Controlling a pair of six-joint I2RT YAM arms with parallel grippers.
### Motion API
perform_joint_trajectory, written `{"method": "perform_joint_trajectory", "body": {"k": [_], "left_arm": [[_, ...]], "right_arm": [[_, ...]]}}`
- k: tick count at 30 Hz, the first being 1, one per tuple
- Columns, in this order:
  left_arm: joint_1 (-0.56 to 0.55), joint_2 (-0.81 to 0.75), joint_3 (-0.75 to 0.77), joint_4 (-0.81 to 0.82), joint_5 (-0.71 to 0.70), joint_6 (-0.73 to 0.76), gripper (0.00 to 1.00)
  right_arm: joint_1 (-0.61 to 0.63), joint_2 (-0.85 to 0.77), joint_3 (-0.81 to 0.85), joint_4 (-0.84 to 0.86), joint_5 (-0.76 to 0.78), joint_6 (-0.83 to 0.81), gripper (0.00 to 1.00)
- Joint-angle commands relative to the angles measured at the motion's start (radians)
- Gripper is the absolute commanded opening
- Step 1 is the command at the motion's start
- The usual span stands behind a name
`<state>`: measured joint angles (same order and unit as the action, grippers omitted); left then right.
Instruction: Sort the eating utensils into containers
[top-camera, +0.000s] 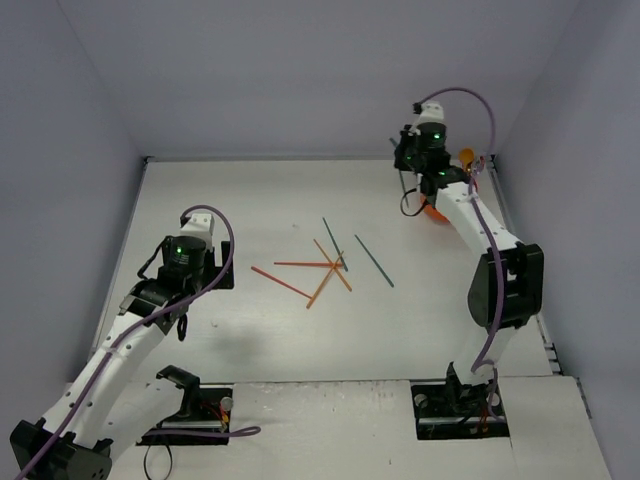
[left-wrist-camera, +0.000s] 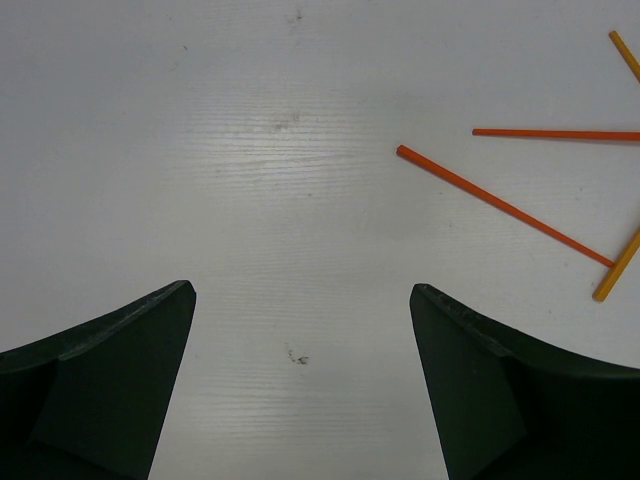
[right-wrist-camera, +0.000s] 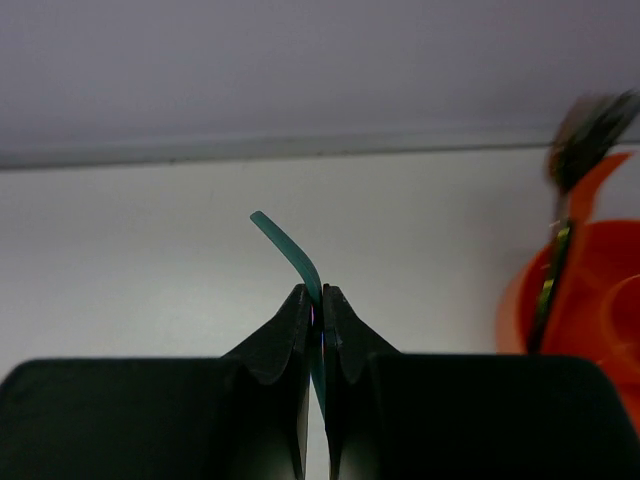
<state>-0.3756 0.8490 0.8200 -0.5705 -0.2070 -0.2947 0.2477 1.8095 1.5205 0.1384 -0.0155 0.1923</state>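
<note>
Here, my right gripper (right-wrist-camera: 321, 296) pinches a teal utensil (right-wrist-camera: 284, 243) near the orange holder (right-wrist-camera: 590, 262);
my left gripper (left-wrist-camera: 300, 288) hangs with jaws wide apart.

Several thin sticks (top-camera: 322, 268) lie mid-worktop (top-camera: 250, 200), the orange and red ones crossed in a loose tangle (one teal stick lies apart, just right of it). The left arm (top-camera: 120, 350) bends over the surface to their left. The right arm (top-camera: 492, 262) reaches the far right corner, a thin dark utensil (top-camera: 403, 186) hanging from its claw (top-camera: 405, 170), beside an orange cup (top-camera: 434, 211) half hidden by the arm.
</note>
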Motion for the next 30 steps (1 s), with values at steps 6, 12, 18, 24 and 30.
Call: {"method": "perform_joint_trajectory", "body": {"k": [6,12,18,24,30], "left_arm": [[0.006,0.001,0.024,0.05,-0.014,0.011,0.87],[0.006,0.015,0.021,0.049,-0.021,0.014,0.87],[0.006,0.035,0.021,0.044,-0.037,0.014,0.87],[0.006,0.045,0.021,0.044,-0.034,0.014,0.87],[0.006,0.055,0.021,0.047,-0.026,0.014,0.87]], "right_arm": [[-0.227,-0.047,-0.048,0.431,-0.097,0.036,0.0],[-0.279,0.057,-0.04,0.581,-0.113,0.063,0.0],[-0.302,0.142,-0.059,0.727,-0.104,0.104,0.0],[-0.303,0.192,-0.115,0.846,-0.087,0.119,0.0],[-0.303,0.193,-0.186,0.897,-0.076,0.122,0.0]]}}
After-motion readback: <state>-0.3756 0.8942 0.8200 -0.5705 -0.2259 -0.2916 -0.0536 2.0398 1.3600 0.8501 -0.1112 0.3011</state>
